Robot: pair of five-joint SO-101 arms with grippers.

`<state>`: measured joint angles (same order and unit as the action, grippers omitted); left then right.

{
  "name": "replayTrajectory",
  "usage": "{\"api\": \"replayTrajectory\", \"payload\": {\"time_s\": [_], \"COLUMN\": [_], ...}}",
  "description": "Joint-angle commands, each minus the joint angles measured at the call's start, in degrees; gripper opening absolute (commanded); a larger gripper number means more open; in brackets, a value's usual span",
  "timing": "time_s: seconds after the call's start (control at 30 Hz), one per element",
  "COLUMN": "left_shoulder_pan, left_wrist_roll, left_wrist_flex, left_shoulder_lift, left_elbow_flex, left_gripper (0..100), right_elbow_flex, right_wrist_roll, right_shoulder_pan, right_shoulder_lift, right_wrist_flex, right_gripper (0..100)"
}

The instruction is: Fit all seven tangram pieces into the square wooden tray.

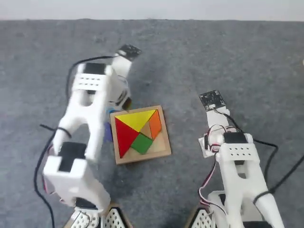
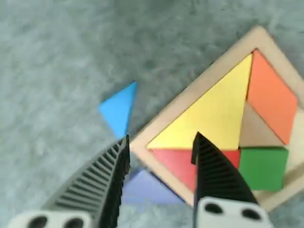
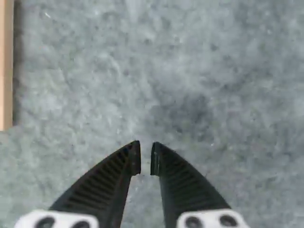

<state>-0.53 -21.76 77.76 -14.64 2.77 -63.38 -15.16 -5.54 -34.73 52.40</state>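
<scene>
Lying mid-desk, nearer the near edge than the far: square tray [image 1: 142, 156] of pale wood with a raised rim, on a desk [image 1: 237, 61] covered in grey, felt-like pile. Seated flat inside are a large yellow triangle [image 1: 137, 119], large red triangle [image 1: 124, 137], green square [image 1: 142, 142] and orange parallelogram [image 1: 155, 126], all smooth and painted. Outside the tray, on the pile:
- blue triangle [image 2: 118, 107], near the rim;
- lilac piece [image 2: 142, 187], just beside the rim, shape partly hidden.

Left gripper [image 2: 161, 137]: ribbed black jaws wide apart, empty, one over the red triangle, the other off the tray. Right gripper [image 3: 145, 149]: jaws all but closed, a thin slit between, empty, over grey pile apart from the tray.
</scene>
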Motion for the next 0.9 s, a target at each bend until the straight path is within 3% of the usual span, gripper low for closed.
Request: {"api": "replayTrajectory", "payload": {"time_s": [0.0,0.37,0.87], "left_shoulder_pan": [0.4,-4.0,-7.0], "left_wrist_roll": [-1.1,-2.9,-11.5], "left_wrist_flex": [-4.6,1.3,6.6], "left_shoulder_lift": [-7.1,-25.1,-27.4], "left_elbow_flex": [-5.3,-25.3,-27.0], "left_gripper": [21,21,21], "right_elbow_flex": [0.5,0.4,0.4], "right_wrist_roll": [-0.7,-0.7,-0.6], "right_shoulder_pan": [0.7,0.7,0.7], "right_shoulder_lift": [0.3,0.7,0.7], "right_wrist_flex": [-1.5,-2.7,-2.8], "right_gripper": [5.8,5.7,5.5]}}
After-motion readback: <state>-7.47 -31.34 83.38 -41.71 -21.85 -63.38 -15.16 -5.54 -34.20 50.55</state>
